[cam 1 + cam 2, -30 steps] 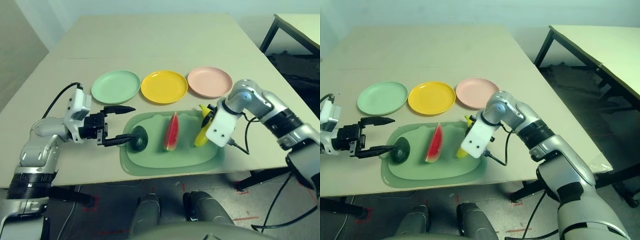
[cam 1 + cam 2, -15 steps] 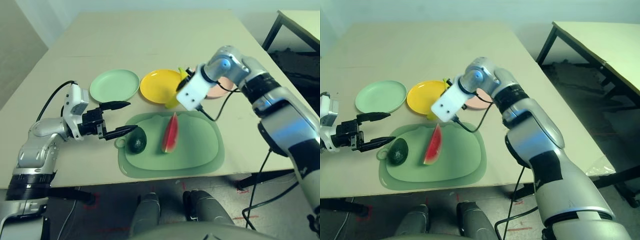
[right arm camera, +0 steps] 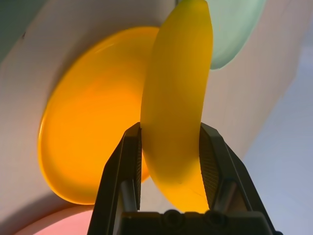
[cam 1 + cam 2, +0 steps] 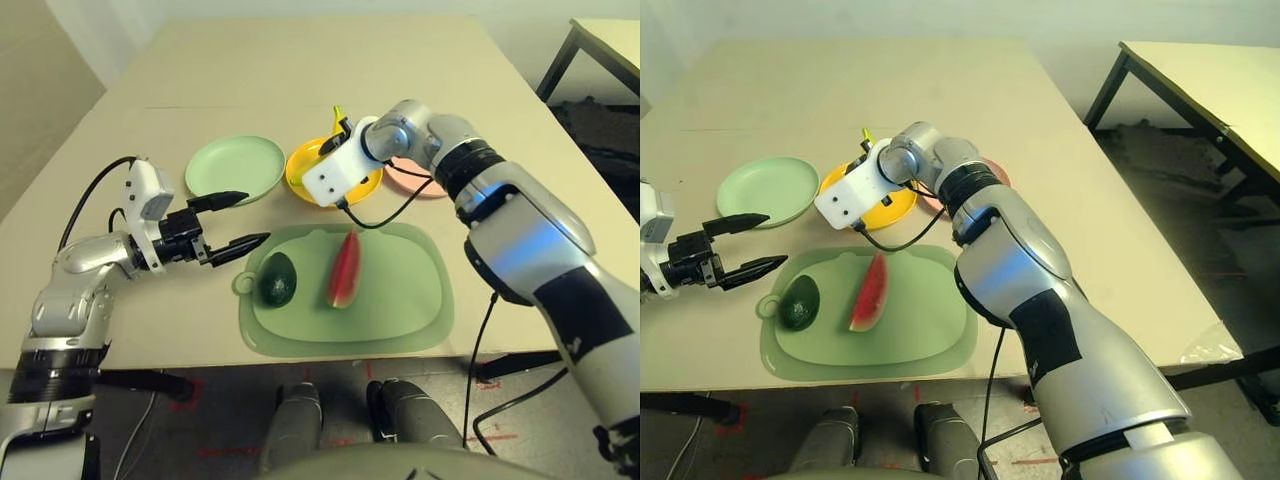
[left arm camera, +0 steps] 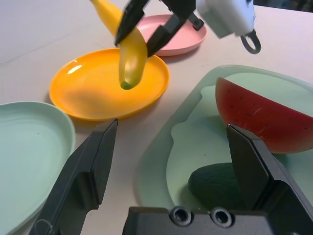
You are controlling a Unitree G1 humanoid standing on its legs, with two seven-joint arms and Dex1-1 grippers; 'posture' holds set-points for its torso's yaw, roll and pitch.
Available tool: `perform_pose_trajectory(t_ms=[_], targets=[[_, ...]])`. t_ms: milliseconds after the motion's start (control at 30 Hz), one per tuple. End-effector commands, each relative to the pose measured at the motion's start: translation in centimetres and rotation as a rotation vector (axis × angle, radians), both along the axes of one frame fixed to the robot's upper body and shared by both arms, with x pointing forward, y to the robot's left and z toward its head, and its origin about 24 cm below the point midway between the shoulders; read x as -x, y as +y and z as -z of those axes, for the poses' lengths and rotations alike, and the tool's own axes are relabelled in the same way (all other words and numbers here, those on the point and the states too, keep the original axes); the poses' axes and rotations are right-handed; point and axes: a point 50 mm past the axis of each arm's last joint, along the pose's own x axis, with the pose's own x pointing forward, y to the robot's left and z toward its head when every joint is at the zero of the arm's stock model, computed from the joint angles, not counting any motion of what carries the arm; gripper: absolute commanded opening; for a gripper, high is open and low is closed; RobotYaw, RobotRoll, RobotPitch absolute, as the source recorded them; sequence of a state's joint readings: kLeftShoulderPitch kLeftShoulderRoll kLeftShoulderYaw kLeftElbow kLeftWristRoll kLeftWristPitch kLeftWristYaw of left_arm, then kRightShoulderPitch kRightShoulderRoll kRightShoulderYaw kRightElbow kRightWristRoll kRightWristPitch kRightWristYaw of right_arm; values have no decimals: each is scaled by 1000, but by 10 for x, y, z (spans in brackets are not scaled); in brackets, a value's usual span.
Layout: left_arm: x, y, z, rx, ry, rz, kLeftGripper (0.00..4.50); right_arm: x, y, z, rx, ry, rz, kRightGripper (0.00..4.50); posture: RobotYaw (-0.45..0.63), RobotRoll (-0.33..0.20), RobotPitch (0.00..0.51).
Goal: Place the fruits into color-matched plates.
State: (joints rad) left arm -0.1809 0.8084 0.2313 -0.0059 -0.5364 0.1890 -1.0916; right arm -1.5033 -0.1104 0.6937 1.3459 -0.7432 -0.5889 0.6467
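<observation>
My right gripper (image 3: 169, 128) is shut on the yellow banana (image 3: 178, 88) and holds it nearly upright just above the yellow plate (image 5: 98, 93). The mint green plate (image 4: 235, 165) lies left of the yellow one. To the right lies the pink plate (image 4: 412, 183), partly hidden by my right arm. The dark green avocado (image 4: 278, 280) and the watermelon wedge (image 4: 343, 270) rest on the big green mat (image 4: 400, 320). Left of the mat, my left gripper (image 4: 255, 218) hangs open with nothing in it, its fingers pointing right and slightly away, past the avocado's far side.
A black cable loops from my right wrist down across the mat's far edge. The table stretches bare beyond the plates. A second table stands at the far right, past this table's edge.
My right arm has carried the banana from the mat's right side up and left to above the yellow plate. My left gripper has drawn back from the avocado.
</observation>
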Motion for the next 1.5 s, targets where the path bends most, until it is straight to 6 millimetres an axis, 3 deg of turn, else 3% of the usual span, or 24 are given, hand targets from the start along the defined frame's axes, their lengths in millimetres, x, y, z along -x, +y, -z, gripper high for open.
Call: perform_pose_trajectory(t_ms=[33,267,533,1500], targets=[[2,2,-4,-7,-24,-45,4500,-2,-5,15,22,14,46,1677,135,0,113],[-5,0,-5,21,-60,-146,4500,-4,-10,23,6,40,88,1677,145,0,123],[-2,-8,0,25,-56,-149,4500,-4,-12,29,5,58,102,1677,155,0,130],[12,-7,3,18,-15,-165,4500,-4,-13,44,7,87,160,1677,197,0,161]])
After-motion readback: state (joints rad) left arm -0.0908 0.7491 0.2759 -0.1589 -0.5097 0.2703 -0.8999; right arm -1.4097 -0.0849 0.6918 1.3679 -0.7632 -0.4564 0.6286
